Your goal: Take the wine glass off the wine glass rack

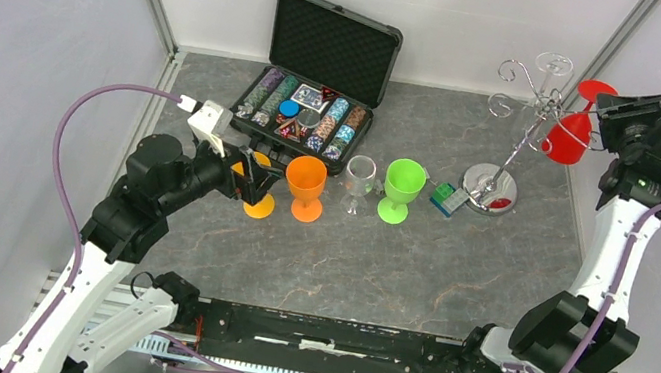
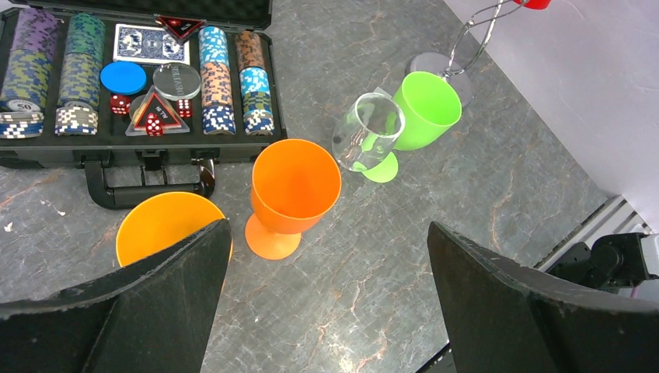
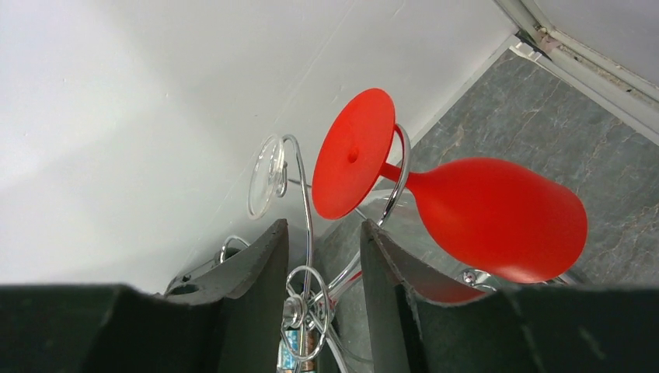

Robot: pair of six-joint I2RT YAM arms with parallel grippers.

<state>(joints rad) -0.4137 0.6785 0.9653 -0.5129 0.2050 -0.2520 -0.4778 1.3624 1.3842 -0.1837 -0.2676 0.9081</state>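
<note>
Right pincer, parted and empty, is beside the rack just short of the red wine glass.

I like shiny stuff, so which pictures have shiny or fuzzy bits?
Top external: the wine glass rack has a gleaming base that mirrors some red. Left wrist: the clear glass glints, and the left gripper looks dark and soft. Right wrist: the right gripper looks dark too, while the red wine glass is sharp.
</note>
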